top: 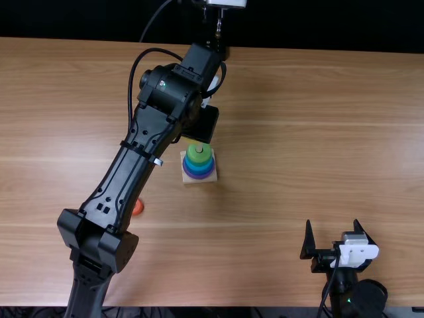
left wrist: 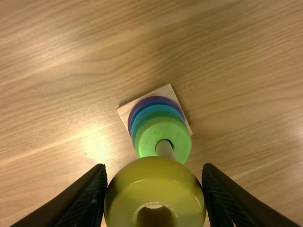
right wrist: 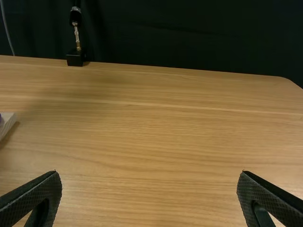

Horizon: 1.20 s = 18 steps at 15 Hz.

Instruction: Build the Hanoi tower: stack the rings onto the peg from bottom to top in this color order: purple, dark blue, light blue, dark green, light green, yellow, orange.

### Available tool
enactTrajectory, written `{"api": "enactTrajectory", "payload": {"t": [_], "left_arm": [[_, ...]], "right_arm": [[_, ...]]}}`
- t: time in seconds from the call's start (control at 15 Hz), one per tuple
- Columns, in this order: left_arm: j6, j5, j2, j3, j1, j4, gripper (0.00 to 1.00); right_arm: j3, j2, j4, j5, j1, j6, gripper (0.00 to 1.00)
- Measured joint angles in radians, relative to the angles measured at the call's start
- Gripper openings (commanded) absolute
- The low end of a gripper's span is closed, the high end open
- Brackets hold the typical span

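Note:
In the top view, my left gripper [top: 201, 124] is beyond the square wooden base [top: 188, 180]; the stack has light green [top: 199, 154] on top and purple [top: 199, 177] at the bottom. The left wrist view shows my left gripper [left wrist: 154, 173] shut on the yellow ring [left wrist: 154, 189], nearer the camera than the peg [left wrist: 164, 149]. Blue and dark green edges lie between the purple [left wrist: 155, 100] and light green [left wrist: 152, 133] rings. An orange ring [top: 138, 207] lies partly behind the left arm. My right gripper [top: 332, 232] stands open and away from the stack; its wrist view shows the gripper [right wrist: 149, 175] holding nothing.
Bare wooden table [top: 298, 132] extends right of the stack. A black stand [right wrist: 75, 57] is at the table's far edge. The left arm crosses above the left half of the table, and a corner of the base [right wrist: 6, 123] shows in the right wrist view.

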State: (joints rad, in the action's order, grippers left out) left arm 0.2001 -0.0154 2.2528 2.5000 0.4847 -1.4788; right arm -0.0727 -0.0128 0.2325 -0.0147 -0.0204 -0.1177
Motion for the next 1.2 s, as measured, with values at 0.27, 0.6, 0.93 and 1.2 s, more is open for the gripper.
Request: {"api": "enactTrajectory", "payload": {"t": [0.27,0.6,0.93,1.2], "left_arm": [[-0.001,-0.001,0.000,0.000,0.001,0.000,0.00],[0.005,-0.003,0.000,0.000,0.027,0.000,0.00],[0.007,-0.002,0.000,-0.005,0.039,0.001,0.00],[0.008,-0.001,0.000,-0.073,0.039,0.009,0.00]], "right_arm": [[0.000,0.000,0.000,0.000,0.000,0.000,1.00],[0.000,0.000,0.000,0.000,0.000,0.000,1.00],[0.000,0.000,0.000,0.000,0.000,0.000,1.00],[0.000,0.000,0.000,0.000,0.000,0.000,1.00]]}}
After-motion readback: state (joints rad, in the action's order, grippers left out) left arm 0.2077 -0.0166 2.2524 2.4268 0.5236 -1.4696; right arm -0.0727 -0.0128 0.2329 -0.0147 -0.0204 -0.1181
